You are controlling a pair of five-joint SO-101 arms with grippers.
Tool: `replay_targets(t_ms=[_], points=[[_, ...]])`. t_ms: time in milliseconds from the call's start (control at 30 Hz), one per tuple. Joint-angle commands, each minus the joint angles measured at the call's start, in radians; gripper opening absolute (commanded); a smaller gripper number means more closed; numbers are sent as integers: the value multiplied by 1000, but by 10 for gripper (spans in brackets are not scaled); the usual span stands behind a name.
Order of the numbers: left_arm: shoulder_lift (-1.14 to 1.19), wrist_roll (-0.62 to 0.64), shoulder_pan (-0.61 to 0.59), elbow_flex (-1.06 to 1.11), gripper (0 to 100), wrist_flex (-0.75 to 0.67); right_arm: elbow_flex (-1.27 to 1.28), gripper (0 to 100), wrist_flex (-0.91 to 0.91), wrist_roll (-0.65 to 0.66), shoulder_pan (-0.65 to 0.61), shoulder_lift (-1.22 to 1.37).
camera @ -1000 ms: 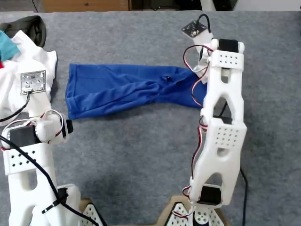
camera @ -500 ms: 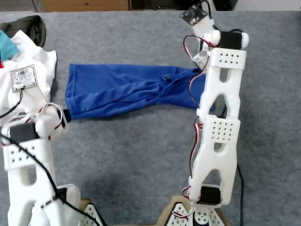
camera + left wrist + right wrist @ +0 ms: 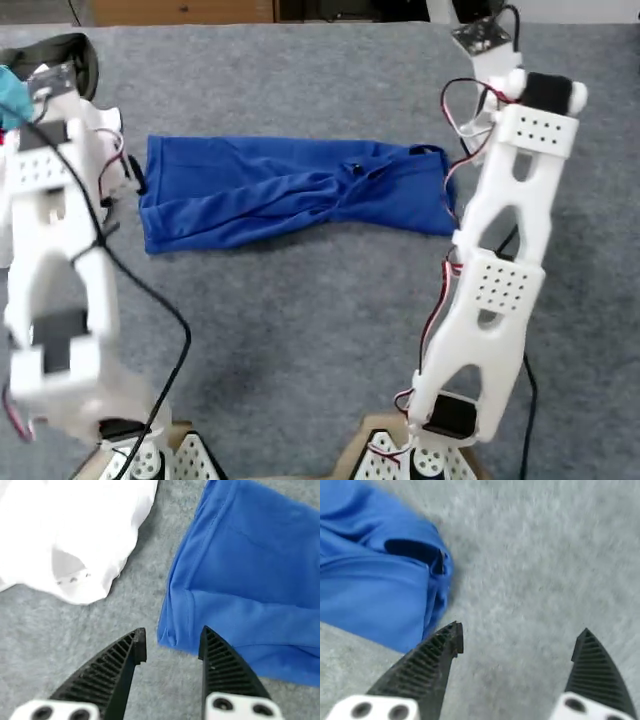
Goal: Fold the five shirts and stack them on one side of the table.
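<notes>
We find the blue shirt point(image 3: 290, 190) part-folded near the table's point(image 3: 300, 330) far edge, left gripper point(image 3: 172, 630) and right gripper point(image 3: 520, 627) both parted, empty; we judge its ends need grasping next.

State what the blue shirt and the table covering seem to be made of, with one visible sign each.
Blue shirt: soft matte fabric, probably cotton; it creases and shows stitched hems. Table covering: grey felt or carpet-like cloth, judging by its fuzzy, speckled surface.

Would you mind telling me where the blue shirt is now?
In the high view, the blue shirt lies spread across the middle of the grey table between the two arms, the white shirt just beyond its left-arm end.
</notes>
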Motion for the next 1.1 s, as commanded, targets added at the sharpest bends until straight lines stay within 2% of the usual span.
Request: replay_targets(t_ms=[0,167,267,400,700,933,1067], points=[[219,2,54,-327,205,117,93,354,18,-20,30,-134],[498,0,66,-690,241,250,188,354,17,-15,53,-194],[621,-48,49,-882,243,293,214,354,17,-12,73,-219],[751,-95,43,-1036,241,330,216,354,15,-11,96,-225],[901,-60,43,-1071,228,331,216,354,15,-11,102,-222],[951,-54,51,-1071,134,330,216,354,15,-12,102,-223],[974,-55,54,-1073,39,330,216,354,15,-12,104,-226]])
